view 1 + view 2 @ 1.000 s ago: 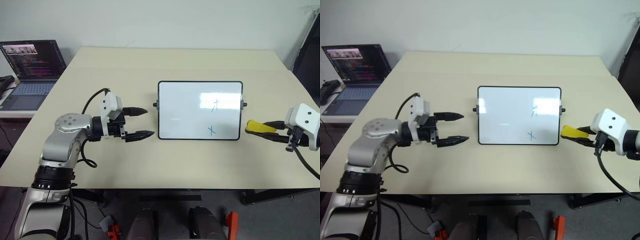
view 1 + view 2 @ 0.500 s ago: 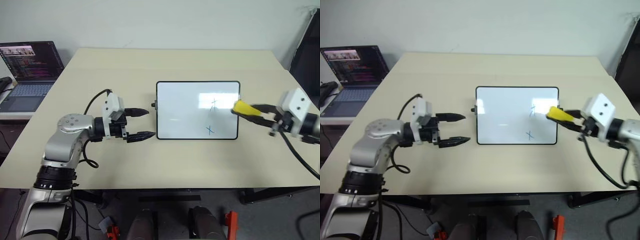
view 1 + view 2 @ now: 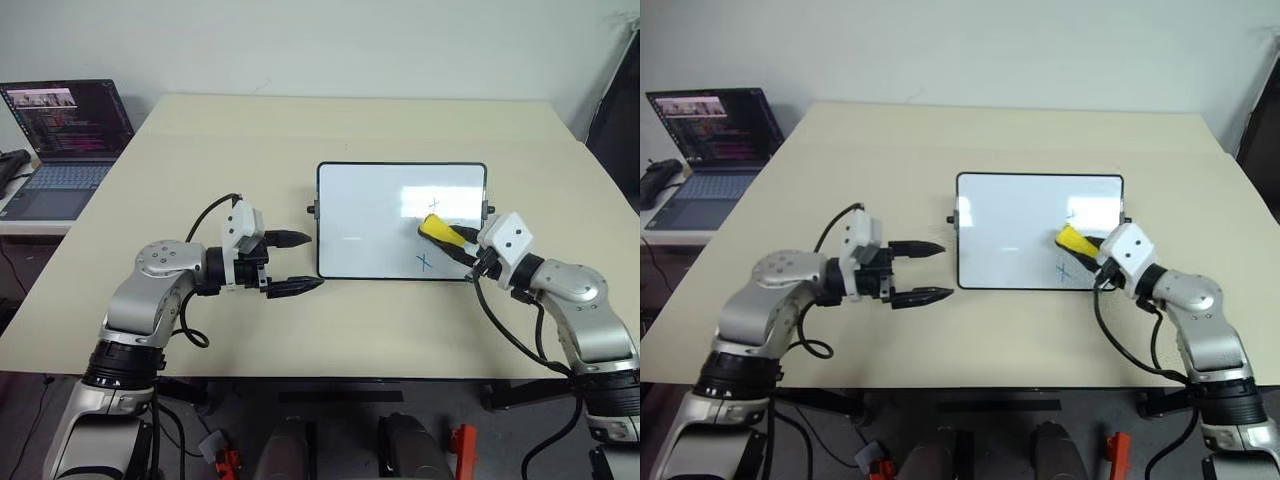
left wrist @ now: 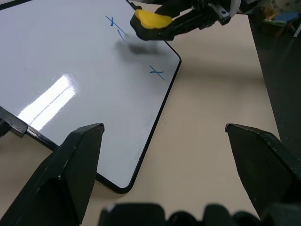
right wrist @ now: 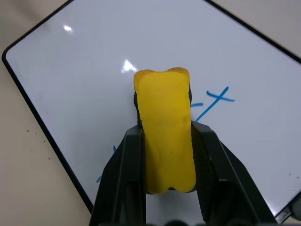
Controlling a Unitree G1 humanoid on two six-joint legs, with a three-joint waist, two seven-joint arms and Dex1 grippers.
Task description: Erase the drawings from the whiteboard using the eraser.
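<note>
The whiteboard [image 3: 360, 215] sits tilted in the middle of the tan table. Its drawings are on the right half: a blue x [image 3: 424, 262] near the front edge and a thin blue mark [image 3: 434, 204] further back. The yellow eraser [image 3: 435, 229] sits over the board between these two marks, and my right gripper [image 3: 446, 238] is shut on it. In the left wrist view the eraser [image 4: 150, 20] casts a shadow on the board just beneath it. My left gripper [image 3: 313, 261] stands open and empty just left of the board's front left corner.
An open laptop [image 3: 62, 130] sits on a lower side table at the far left. A dark upright object [image 3: 620, 110] stands past the table's right edge. Bare table surface [image 3: 350, 125] stretches behind the board, with more in front of it.
My right gripper has swung in from beyond the board's right edge, carrying the eraser to the left and over the board. The left gripper has stayed near the board's left edge.
</note>
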